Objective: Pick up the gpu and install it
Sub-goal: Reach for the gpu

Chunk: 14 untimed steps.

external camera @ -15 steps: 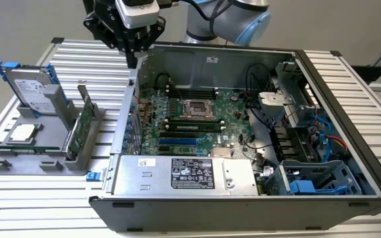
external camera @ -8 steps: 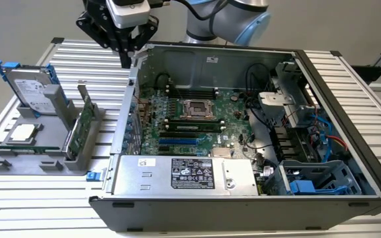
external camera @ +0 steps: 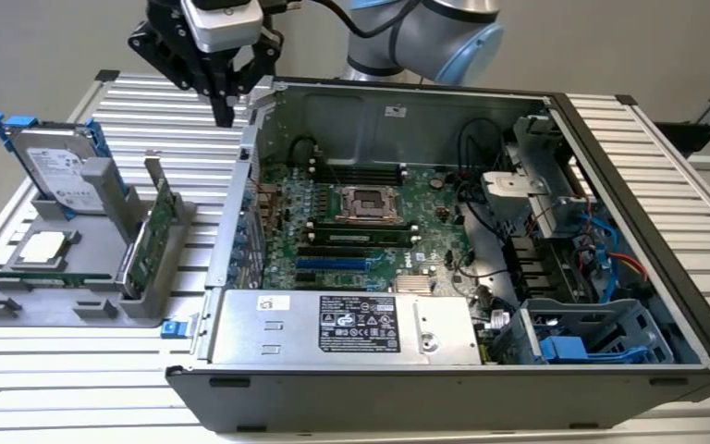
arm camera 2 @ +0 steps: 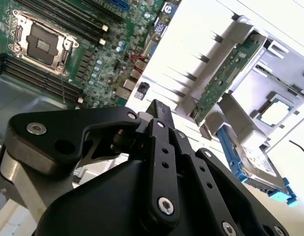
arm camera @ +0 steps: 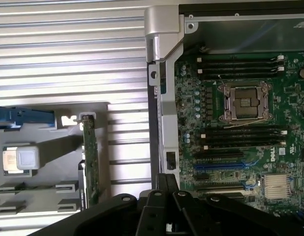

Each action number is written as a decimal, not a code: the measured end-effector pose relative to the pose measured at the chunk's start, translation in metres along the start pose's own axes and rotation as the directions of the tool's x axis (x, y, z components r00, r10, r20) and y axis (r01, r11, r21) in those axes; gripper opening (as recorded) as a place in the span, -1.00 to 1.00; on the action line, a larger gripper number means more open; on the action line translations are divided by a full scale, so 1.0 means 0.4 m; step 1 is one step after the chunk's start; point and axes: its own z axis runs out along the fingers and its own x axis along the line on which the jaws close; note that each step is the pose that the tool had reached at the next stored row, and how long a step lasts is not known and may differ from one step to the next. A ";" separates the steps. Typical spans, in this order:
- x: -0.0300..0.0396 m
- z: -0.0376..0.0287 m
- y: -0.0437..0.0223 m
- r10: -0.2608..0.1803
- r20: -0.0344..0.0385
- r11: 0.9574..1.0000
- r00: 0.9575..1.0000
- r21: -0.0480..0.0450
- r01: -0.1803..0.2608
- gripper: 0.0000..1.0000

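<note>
The gpu (external camera: 148, 236) stands on its edge in a slot of the grey holder tray (external camera: 34, 310) at the exterior view's left, with its green board face and thin silver bracket showing. The first wrist view shows it edge-on (arm camera: 90, 162) (arm camera 2: 224, 81). My gripper (external camera: 223, 113) hangs high over the slatted table, between the tray and the open computer case (external camera: 454, 379), well above and behind the gpu. Its black fingers (arm camera: 166, 181) are pressed together with nothing between them, as the second wrist view also shows of the gripper (arm camera 2: 159, 109).
Inside the case lies the motherboard (external camera: 368, 217) with blue expansion slots (arm camera: 225, 164), an empty processor socket (arm camera: 244, 101) and a power supply (external camera: 343, 324). The tray also carries a hard drive with blue rails (external camera: 59, 166) and a processor chip (external camera: 42, 246). Cables crowd the case's right side.
</note>
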 end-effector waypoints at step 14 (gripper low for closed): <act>0.037 -0.001 -0.003 0.000 0.000 1.000 1.000 0.000 0.000 -1.00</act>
